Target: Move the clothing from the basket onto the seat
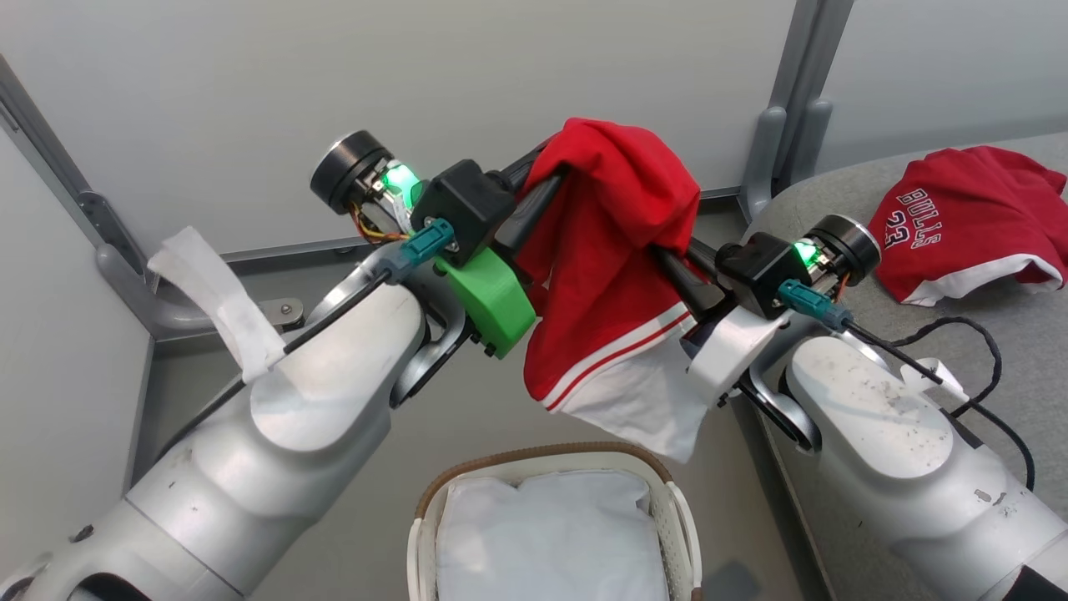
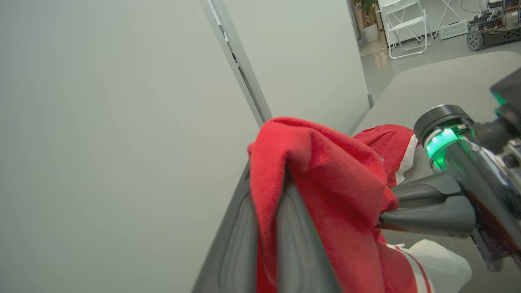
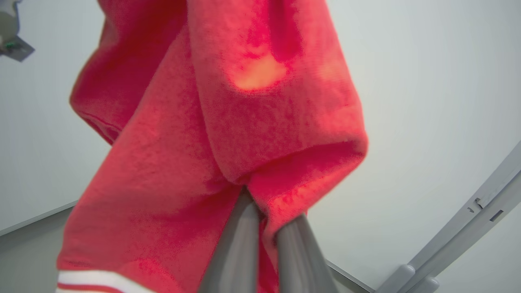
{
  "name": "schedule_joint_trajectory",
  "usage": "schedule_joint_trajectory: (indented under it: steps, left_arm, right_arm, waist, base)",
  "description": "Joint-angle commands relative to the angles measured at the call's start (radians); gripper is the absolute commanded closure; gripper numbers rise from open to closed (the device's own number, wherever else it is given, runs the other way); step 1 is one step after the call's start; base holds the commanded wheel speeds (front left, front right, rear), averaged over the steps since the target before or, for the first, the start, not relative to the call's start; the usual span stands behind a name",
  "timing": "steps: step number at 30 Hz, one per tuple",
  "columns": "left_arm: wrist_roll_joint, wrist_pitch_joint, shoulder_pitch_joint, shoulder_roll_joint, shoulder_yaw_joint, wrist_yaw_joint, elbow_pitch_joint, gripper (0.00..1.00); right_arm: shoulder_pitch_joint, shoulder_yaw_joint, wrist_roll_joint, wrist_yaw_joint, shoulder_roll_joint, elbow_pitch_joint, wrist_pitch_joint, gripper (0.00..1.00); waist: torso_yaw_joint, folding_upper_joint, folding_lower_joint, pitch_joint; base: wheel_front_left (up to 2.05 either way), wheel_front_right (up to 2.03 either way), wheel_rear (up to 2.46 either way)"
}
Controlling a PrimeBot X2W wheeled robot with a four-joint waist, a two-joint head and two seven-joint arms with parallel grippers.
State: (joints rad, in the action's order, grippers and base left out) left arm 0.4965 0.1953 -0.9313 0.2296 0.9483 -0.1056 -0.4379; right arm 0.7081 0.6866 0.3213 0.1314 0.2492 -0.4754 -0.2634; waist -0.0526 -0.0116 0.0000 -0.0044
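Striped clothing (image 1: 613, 275) in left fingers (image 2: 299, 252) and right fingers (image 3: 232, 252), above basket (image 1: 534, 452).

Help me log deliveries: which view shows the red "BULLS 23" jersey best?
Head view: the red "BULLS 23" jersey lies on the grey fabric seat, print readable. Left wrist view catches a red-and-white part behind the red striped garment.

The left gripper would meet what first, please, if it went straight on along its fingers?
Past the striped red garment it grips, the left gripper would probably reach the pale wall panel; depth is unclear.
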Motion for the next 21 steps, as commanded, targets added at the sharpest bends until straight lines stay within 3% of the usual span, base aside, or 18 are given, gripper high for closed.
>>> schedule_joint_trajectory:
  steps: [1, 3, 4, 16, 21]
  left_arm:
    - [0.016, 0.01, 0.034, 0.004, -0.005, 0.007, -0.008, 0.6]
    - [0.027, 0.021, 0.06, 0.007, -0.008, 0.013, -0.015, 0.11]
    - [0.034, 0.027, 0.079, 0.006, -0.011, 0.018, -0.02, 0.0]
    - [0.096, 0.071, 0.291, -0.036, -0.063, 0.053, -0.082, 0.0]
    - [0.099, 0.07, 0.378, -0.061, -0.113, 0.038, -0.075, 0.0]
  right_arm:
    - [-0.009, -0.022, -0.008, -0.001, -0.001, 0.007, -0.002, 1.0]
    - [-0.02, -0.056, -0.016, -0.001, -0.006, 0.012, -0.002, 1.0]
    - [-0.024, -0.076, -0.022, -0.001, -0.008, 0.014, -0.002, 1.0]
    - [-0.065, -0.236, -0.098, -0.001, -0.037, 0.033, -0.002, 1.0]
    - [-0.073, -0.27, -0.115, -0.001, -0.03, 0.041, -0.002, 1.0]
  waist:
    - [0.0, 0.0116, 0.0, 0.0]
    - [-0.001, 0.0116, 0.0, 0.002]
    - [-0.001, 0.0116, 0.0, 0.003]
    - [-0.004, 0.0116, 0.0, 0.012]
    - [-0.004, 0.0116, 0.0, 0.018]
  base:
    - [0.0, 0.0, 0.0]
    - [0.0, 0.0, 0.0]
    - [0.0, 0.0, 0.0]
    - [0.0, 0.0, 0.0]
    - [0.0, 0.0, 0.0]
